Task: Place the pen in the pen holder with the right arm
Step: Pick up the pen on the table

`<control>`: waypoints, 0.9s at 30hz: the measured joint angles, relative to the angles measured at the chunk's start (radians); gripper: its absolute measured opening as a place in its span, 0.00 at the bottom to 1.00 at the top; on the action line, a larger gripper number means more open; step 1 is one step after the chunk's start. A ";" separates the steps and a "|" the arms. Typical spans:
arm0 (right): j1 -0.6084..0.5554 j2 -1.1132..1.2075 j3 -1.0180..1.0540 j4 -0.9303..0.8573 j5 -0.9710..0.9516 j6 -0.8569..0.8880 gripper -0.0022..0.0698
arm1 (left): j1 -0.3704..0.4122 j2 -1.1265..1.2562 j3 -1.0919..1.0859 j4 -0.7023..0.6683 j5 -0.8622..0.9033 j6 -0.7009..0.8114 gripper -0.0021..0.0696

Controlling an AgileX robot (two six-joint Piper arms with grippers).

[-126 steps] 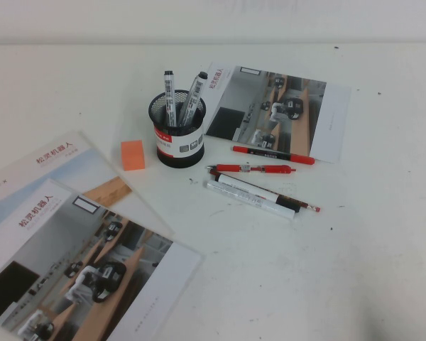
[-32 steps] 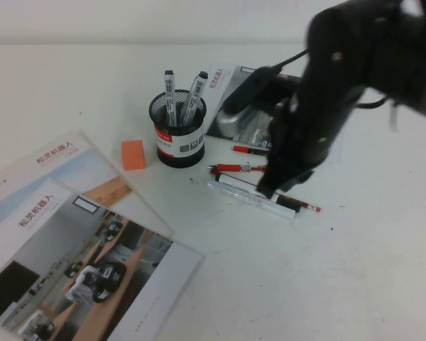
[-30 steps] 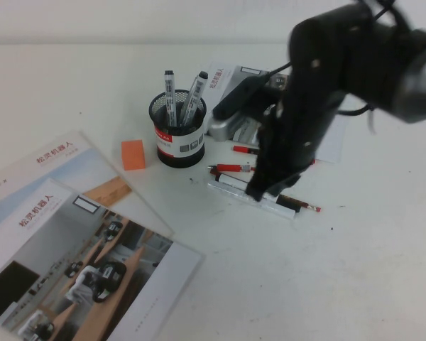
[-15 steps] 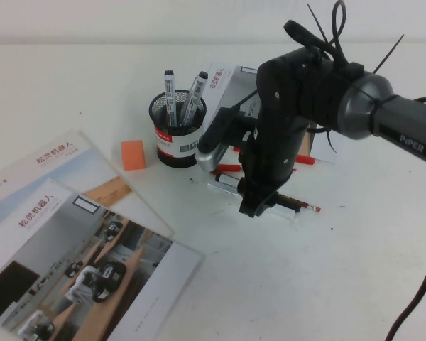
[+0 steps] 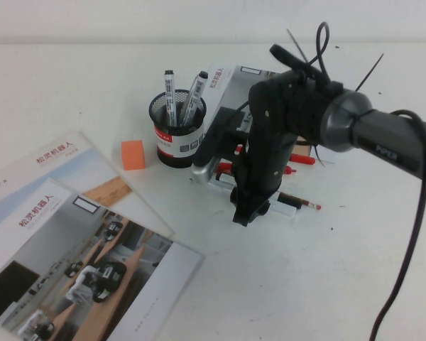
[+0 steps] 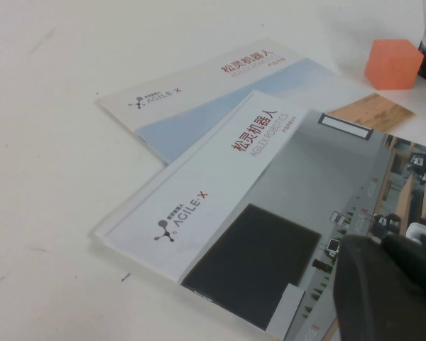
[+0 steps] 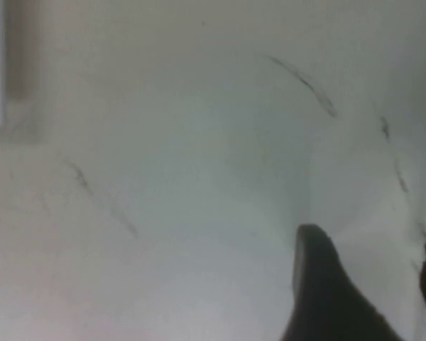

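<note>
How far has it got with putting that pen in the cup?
Early on. Done: the right gripper is down at the pen, which lies on the table. In hand: nothing yet; its fingers are apart. Left: gripping, lifting, dropping it into the pen holder. The left gripper faces the brochures.

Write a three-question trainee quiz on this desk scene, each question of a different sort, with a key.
1. True or false: the right gripper is down at the loose pens on the table, beside the pen holder.
2. Multiple choice: the orange block lies (A) inside the holder, (B) on the table at the holder's left, (C) under the right arm.
3. Fill in: the left gripper faces printed ____.

Key
1. True; its fingers stand apart in the right wrist view, and the whitish pen is partly hidden beneath it.
2. B
3. brochures
</note>
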 joint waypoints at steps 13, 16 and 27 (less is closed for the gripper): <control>0.000 0.026 -0.009 -0.040 -0.068 0.023 0.42 | 0.000 0.000 0.000 0.000 0.000 0.000 0.03; 0.000 0.033 -0.041 -0.069 -0.044 0.071 0.42 | 0.000 0.000 0.000 0.000 0.000 0.000 0.03; -0.021 0.035 -0.149 -0.096 -0.015 0.102 0.42 | 0.000 0.000 0.000 0.000 0.000 0.000 0.03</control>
